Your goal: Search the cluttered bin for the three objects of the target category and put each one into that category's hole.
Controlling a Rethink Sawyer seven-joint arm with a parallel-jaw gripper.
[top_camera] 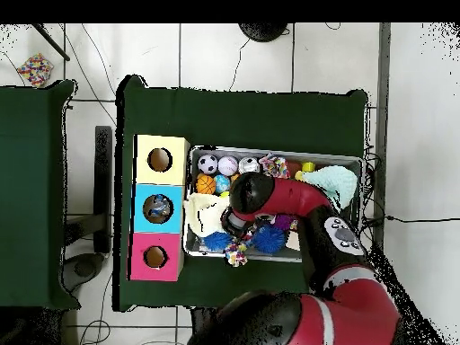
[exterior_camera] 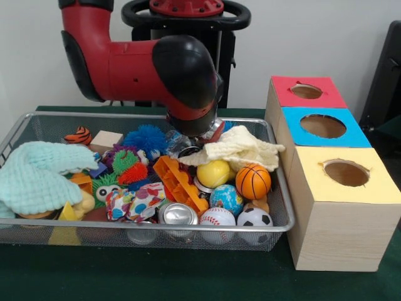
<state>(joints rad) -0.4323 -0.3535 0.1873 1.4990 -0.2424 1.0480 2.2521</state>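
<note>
A Sawyer arm (exterior_camera: 156, 69) reaches down into a wire-mesh bin (exterior_camera: 37, 122) packed with toys, its gripper (exterior_camera: 199, 133) buried at the bin's far side, just beside a cream knitted cloth (exterior_camera: 241, 147); whether the claw is open, closed or holding anything cannot be told, since the wrist housing hides it in both views. Which category is being hunted is not stated, but the likeliest set, the balls, sits in the bin's corner nearest the boxes: a yellow ball (exterior_camera: 213, 173) and a small basketball (exterior_camera: 253, 181) lie just in front of the cloth, with a globe ball (exterior_camera: 226, 198), a baseball (exterior_camera: 217, 219) and a soccer ball (exterior_camera: 254, 218) nearer the bin's front rim. Three boxes stand in a row just beside the bin, topped red (exterior_camera: 307, 91), blue (exterior_camera: 323, 126) and yellow (exterior_camera: 346, 173), each with a round hole; from overhead something appears to lie inside the blue box's hole (top_camera: 159, 208). To do this step well, the arm would probably need to come straight down on one exposed target, keep clear of the cloth's loose folds, which could snag, and lift well above the bin's rim before crossing to the boxes.
</note>
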